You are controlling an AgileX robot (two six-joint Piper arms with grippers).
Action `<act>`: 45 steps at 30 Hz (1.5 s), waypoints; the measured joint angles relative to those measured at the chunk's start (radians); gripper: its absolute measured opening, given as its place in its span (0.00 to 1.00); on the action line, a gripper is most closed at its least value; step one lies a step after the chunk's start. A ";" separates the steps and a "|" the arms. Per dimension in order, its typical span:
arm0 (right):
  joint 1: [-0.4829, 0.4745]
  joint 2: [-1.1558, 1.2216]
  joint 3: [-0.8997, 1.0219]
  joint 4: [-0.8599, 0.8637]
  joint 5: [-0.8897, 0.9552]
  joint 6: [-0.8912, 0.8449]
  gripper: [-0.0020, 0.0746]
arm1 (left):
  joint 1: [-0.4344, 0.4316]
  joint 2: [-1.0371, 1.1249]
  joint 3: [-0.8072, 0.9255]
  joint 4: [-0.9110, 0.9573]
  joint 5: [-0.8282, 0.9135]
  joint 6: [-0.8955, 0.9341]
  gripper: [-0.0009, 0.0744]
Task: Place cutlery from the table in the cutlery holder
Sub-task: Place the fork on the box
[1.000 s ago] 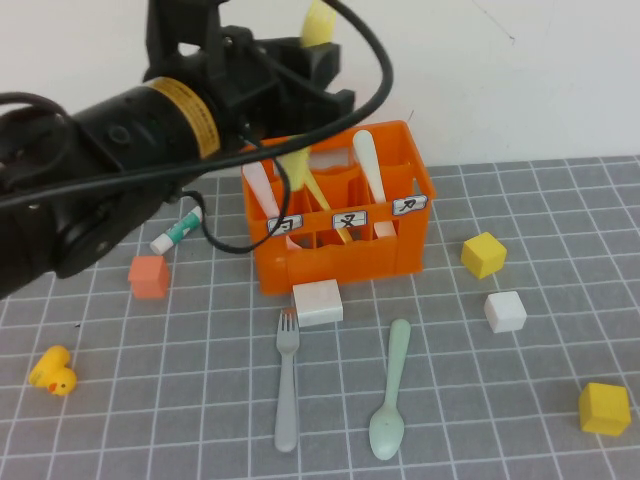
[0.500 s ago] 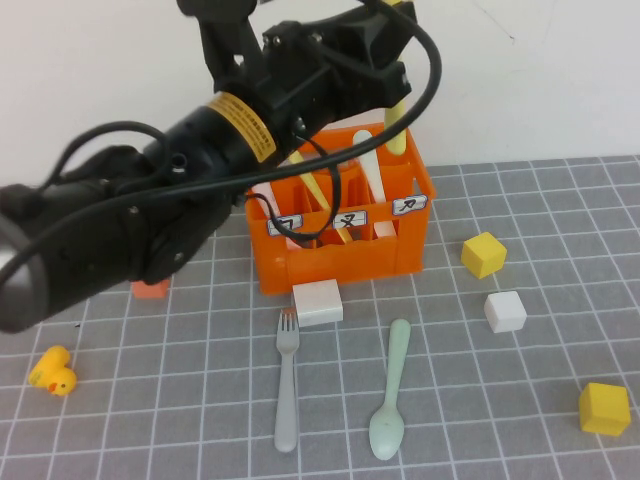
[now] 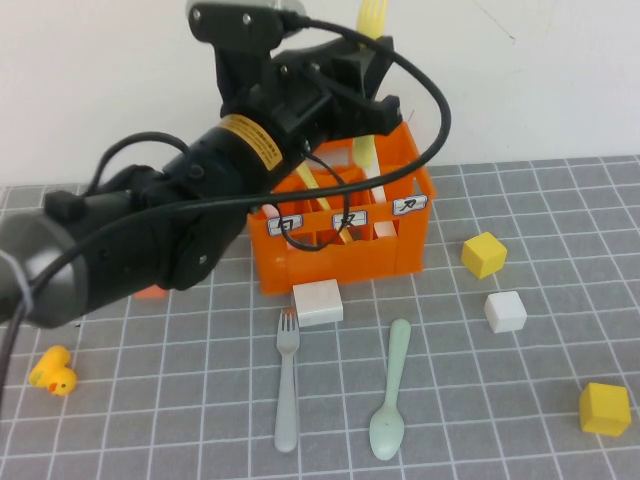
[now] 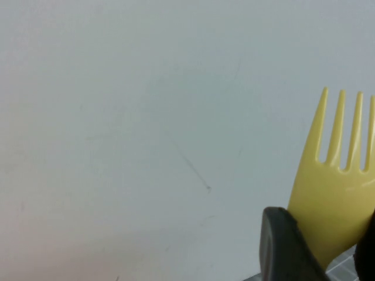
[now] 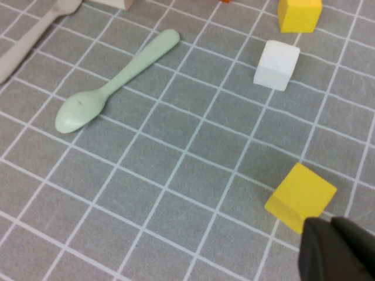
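Table: we note a flat grey surface (image 3: 520,400) ruled with thin white lines into small squares; a plain white wall stands behind it.
Holder: the orange cutlery holder (image 3: 345,255) sits near the back of the table, with a white spoon (image 3: 375,170) standing in it.
Labels: three small white labels on the holder's front carry dark marks we cannot read; a yellow sticker on the left arm is likewise unreadable.
Left gripper: the left gripper (image 3: 365,55) is raised over the holder's rear; its fingers (image 4: 287,246) clamp the yellow fork (image 4: 337,193), tines up against the wall (handle's end showing below the gripper in the high view).
Right gripper: the right gripper (image 5: 340,249) hangs well above the table's right side, jaws closed on nothing, with a yellow cube (image 5: 300,197) in its camera's view.
Remaining cutlery: the grey fork (image 3: 287,385) and the mint spoon (image 3: 390,395) lie side by side, apart, in front of the holder.
Clutter: a white block (image 3: 318,302) touches the holder's front; a white cube (image 3: 505,311), a second yellow cube (image 3: 483,254) and a toy duck (image 3: 52,372) lie scattered.
Open room: we see bare tiles between fork and duck.
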 joint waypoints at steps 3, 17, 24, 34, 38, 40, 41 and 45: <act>0.000 0.000 0.000 0.000 -0.002 -0.002 0.02 | 0.000 0.037 0.000 -0.080 -0.002 0.028 0.31; 0.000 0.000 0.000 -0.006 -0.002 -0.026 0.02 | 0.000 0.195 0.000 -0.342 -0.199 0.181 0.31; 0.000 0.000 0.000 -0.006 -0.002 -0.026 0.02 | 0.000 0.200 0.000 -0.346 -0.111 0.204 0.31; 0.000 0.000 0.000 -0.006 0.001 -0.026 0.02 | 0.000 0.268 0.000 -0.342 -0.164 0.206 0.31; 0.000 0.000 0.000 -0.006 0.015 -0.026 0.02 | 0.000 0.269 0.000 -0.297 -0.171 0.216 0.31; 0.000 0.000 0.000 -0.006 0.020 -0.028 0.02 | 0.000 0.269 0.000 -0.279 -0.172 0.222 0.33; 0.000 0.000 0.000 -0.006 0.024 -0.028 0.02 | 0.000 0.269 0.000 -0.277 -0.172 0.224 0.34; 0.000 0.000 0.000 -0.006 0.025 -0.028 0.02 | 0.000 0.269 0.000 -0.274 -0.172 0.229 0.40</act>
